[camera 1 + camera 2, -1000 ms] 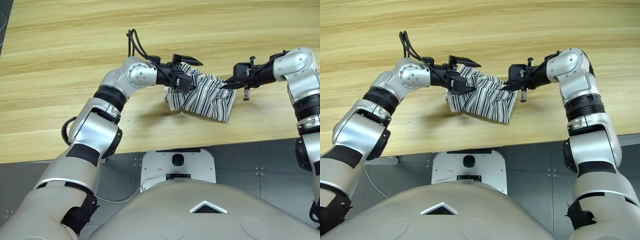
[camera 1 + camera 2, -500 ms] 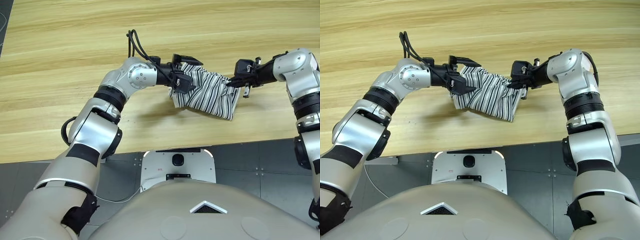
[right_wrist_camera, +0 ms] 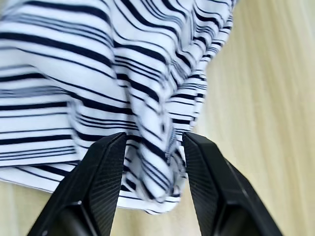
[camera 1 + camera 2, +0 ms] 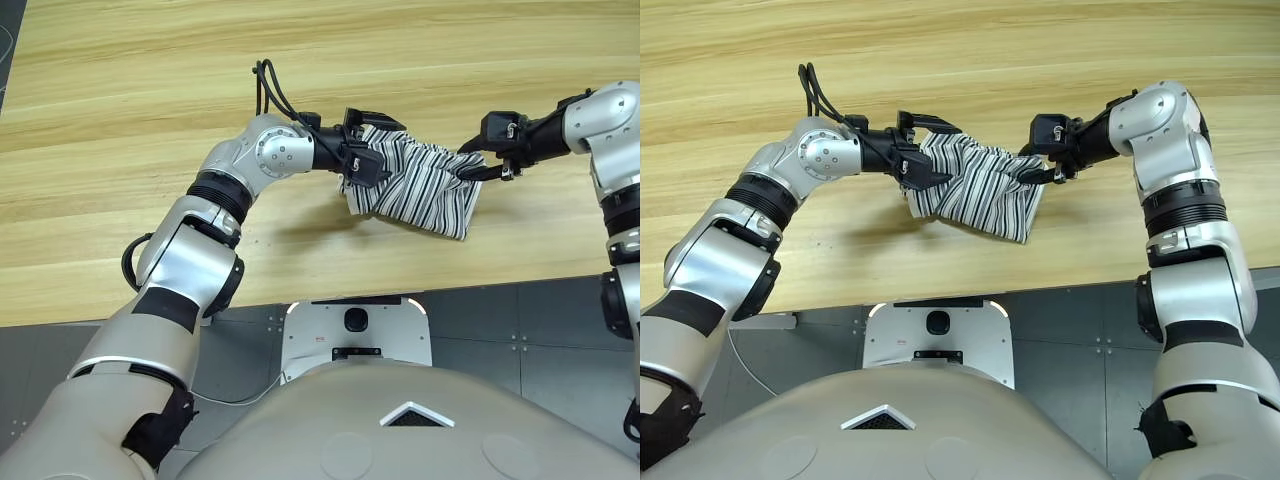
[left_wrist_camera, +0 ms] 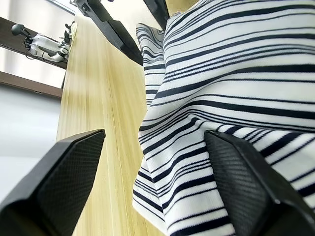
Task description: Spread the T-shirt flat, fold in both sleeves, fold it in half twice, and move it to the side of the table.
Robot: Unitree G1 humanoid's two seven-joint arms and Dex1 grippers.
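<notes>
The black-and-white striped T-shirt (image 4: pixel 420 190) lies bunched in a small folded bundle near the table's front edge. My left gripper (image 4: pixel 368 142) is at the bundle's left end, open, one finger over the cloth and one at its far side. In the left wrist view the striped cloth (image 5: pixel 221 73) drapes against one fingertip (image 5: pixel 246 187), while the other (image 5: pixel 64 182) stands apart over bare wood. My right gripper (image 4: pixel 472 168) is at the bundle's right end, part open, with a fold of the T-shirt (image 3: pixel 74 73) between its fingers (image 3: pixel 98 187).
The light wooden table (image 4: pixel 150 100) stretches wide and bare behind and to the left of the bundle. Its front edge runs just below the shirt, with grey floor beyond. Black cables (image 4: pixel 268 85) loop above my left wrist.
My right gripper has moved to the right with its fold, drawing the bundle's right end out; the whole bundle shifted slightly right. The left gripper has hardly moved.
</notes>
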